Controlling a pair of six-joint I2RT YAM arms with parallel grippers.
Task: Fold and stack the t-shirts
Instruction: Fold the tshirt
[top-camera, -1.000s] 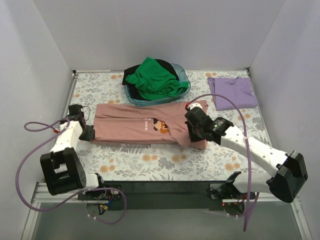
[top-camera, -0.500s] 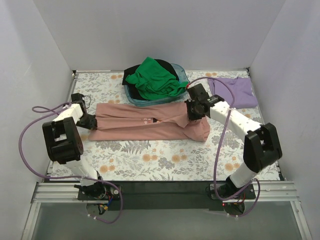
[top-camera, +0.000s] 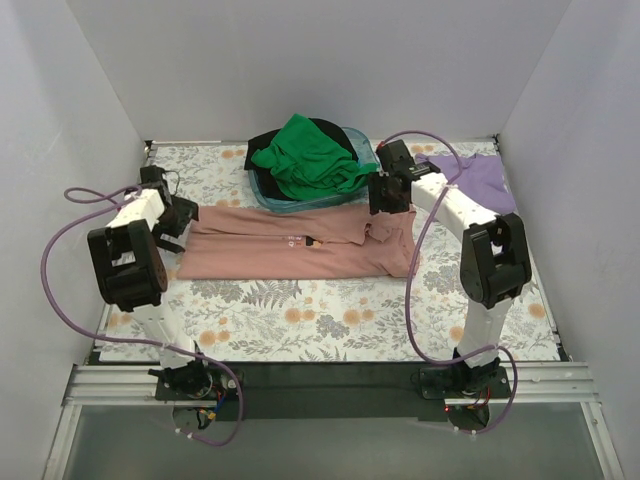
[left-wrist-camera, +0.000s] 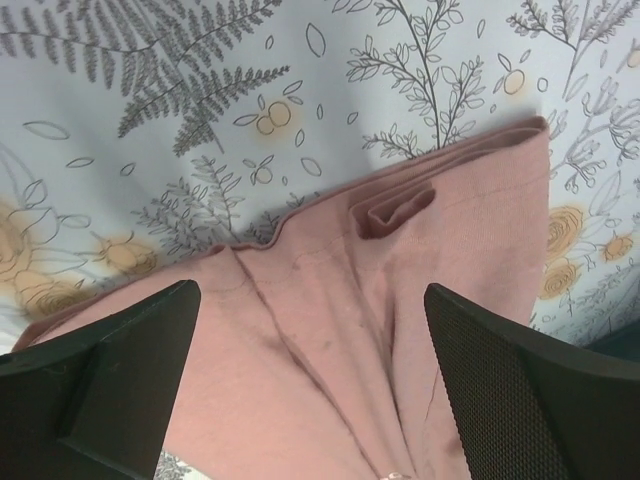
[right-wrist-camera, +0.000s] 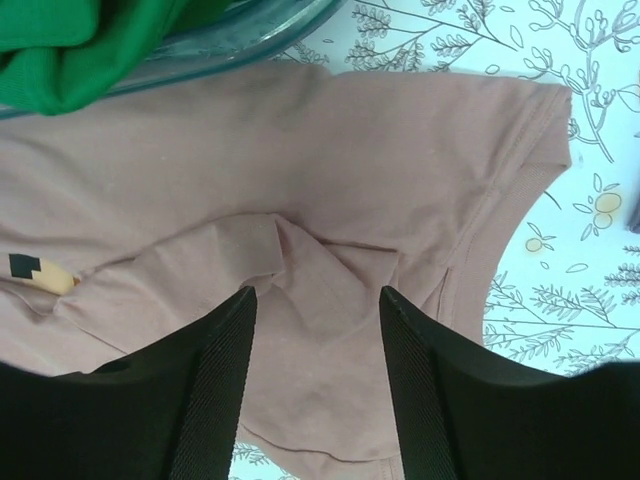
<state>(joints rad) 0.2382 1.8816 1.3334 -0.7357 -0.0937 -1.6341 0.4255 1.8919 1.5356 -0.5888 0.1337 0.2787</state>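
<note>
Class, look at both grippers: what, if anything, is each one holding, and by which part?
Nothing is held. The left gripper and the right gripper are both open over the pink t-shirt.

- Bright, even light, maybe from above; no glare.
- Only soft, pale shadows lie on the bench (top-camera: 330, 320).
- Wrist pictures show the pink t-shirt (left-wrist-camera: 400, 300) sharp; the left tool (left-wrist-camera: 308, 292), near the lens, looks dark.

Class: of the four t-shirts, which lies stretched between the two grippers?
The dusty pink t-shirt, a long folded band. The lavender t-shirt lies apart at far right; the green t-shirt and black t-shirt are heaped in the tub.
</note>
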